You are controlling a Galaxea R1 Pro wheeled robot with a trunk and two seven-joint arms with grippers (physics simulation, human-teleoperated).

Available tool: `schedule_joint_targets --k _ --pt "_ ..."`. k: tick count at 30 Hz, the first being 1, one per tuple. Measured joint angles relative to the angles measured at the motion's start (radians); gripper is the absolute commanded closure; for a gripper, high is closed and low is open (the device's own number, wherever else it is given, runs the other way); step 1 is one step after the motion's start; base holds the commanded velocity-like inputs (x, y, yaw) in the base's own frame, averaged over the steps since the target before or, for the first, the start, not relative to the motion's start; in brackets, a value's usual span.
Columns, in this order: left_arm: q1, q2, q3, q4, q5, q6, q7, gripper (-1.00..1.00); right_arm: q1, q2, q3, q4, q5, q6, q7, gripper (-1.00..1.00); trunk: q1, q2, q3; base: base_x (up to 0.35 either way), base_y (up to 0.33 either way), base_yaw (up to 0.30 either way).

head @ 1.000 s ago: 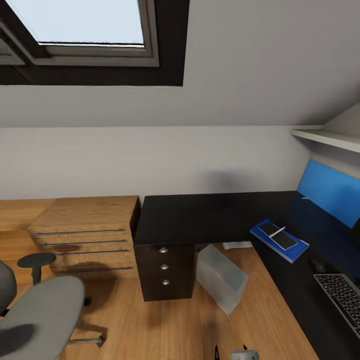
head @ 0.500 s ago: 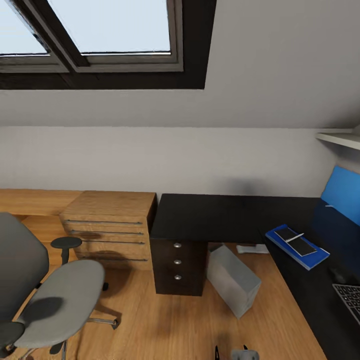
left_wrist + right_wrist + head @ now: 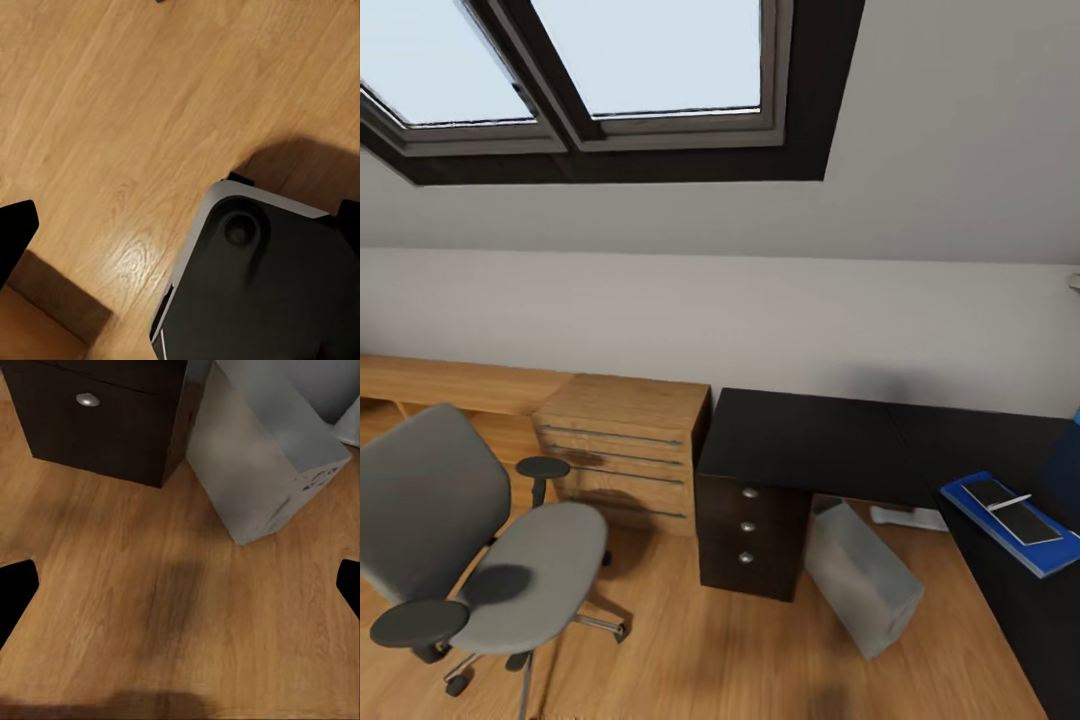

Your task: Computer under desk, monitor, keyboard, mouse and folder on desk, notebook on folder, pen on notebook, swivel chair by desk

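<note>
View has swung left since a second ago — grey swivel chair (image 3: 480,560) now mostly in frame, well apart from black counter (image 3: 810,440). Blue folder (image 3: 1015,520) stack sits on counter; grey computer tower (image 3: 860,575) underneath. Jaws apart on both arms. Chair likely next.

grey swivel chair (image 3: 510,560), computer (image 3: 860,575) under desk (image 3: 810,440)

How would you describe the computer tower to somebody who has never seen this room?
Find the black desk with its three-knob drawer unit. Right of those drawers, a grey box stands tilted on the wooden floor: the computer. It is the pale, plain block among dark furniture.
</note>
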Motion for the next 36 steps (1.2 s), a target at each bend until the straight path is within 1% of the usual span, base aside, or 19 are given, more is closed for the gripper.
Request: schedule_joint_targets --k 2,3,5,6,8,9,12,18,20,26,36 --pt "0.000 0.000 0.000 0.000 0.000 -0.002 0.000 -1.00 0.019 -0.006 0.002 0.000 0.011 -0.003 0.000 -1.00 0.000 0.000 0.001 0.000 0.000 0.273" --pt "0.000 0.000 0.000 0.001 0.000 -0.003 -0.001 -1.00 0.034 -0.009 0.003 0.000 0.027 -0.009 0.001 -1.00 0.000 0.000 0.001 0.000 0.000 0.273" --pt "0.000 0.000 0.000 0.002 0.000 -0.005 -0.001 -1.00 0.045 -0.012 0.004 0.000 0.052 -0.017 0.001 -1.00 0.000 0.000 0.002 0.000 0.000 0.274" --pt "0.000 0.000 0.000 0.005 0.000 -0.006 -0.001 -1.00 0.053 -0.014 0.005 0.000 0.081 -0.023 0.001 -1.00 0.000 0.000 0.002 0.000 0.000 0.275" --pt "0.000 -0.001 0.000 0.010 0.000 -0.006 -0.001 -1.00 0.057 -0.014 0.005 0.000 0.110 -0.028 0.000 -1.00 0.000 0.000 0.003 0.000 0.000 0.277" --pt "0.000 -0.001 0.000 0.013 0.000 -0.008 -0.001 -1.00 0.060 -0.015 0.005 0.000 0.133 -0.030 0.000 -1.00 0.000 0.000 0.003 0.000 0.000 0.278" --pt "0.000 -0.001 0.000 0.018 0.000 -0.021 -0.001 -1.00 0.064 -0.014 0.005 0.001 0.158 -0.033 0.000 -1.00 0.000 0.000 0.005 0.000 0.000 0.279" --pt "0.000 -0.001 0.000 0.036 0.002 -0.086 -0.001 -1.00 0.066 -0.013 0.005 0.002 0.172 -0.035 0.000 -1.00 0.000 0.000 0.006 0.000 0.000 0.283" --pt "0.000 -0.001 0.000 0.041 0.002 -0.095 -0.001 -1.00 0.066 -0.012 0.005 0.002 0.173 -0.035 0.000 -1.00 0.000 0.000 0.006 0.000 0.000 0.288" --pt "0.000 -0.001 0.000 0.048 0.003 -0.108 -0.001 -1.00 0.066 -0.012 0.005 0.002 0.174 -0.035 0.000 -1.00 0.000 0.000 0.006 0.000 0.000 0.291" --pt "0.000 -0.003 -0.001 0.049 0.002 -0.111 -0.001 -1.00 0.066 -0.011 0.004 0.002 0.174 -0.034 0.000 -1.00 0.000 0.000 0.006 0.000 0.000 0.293"
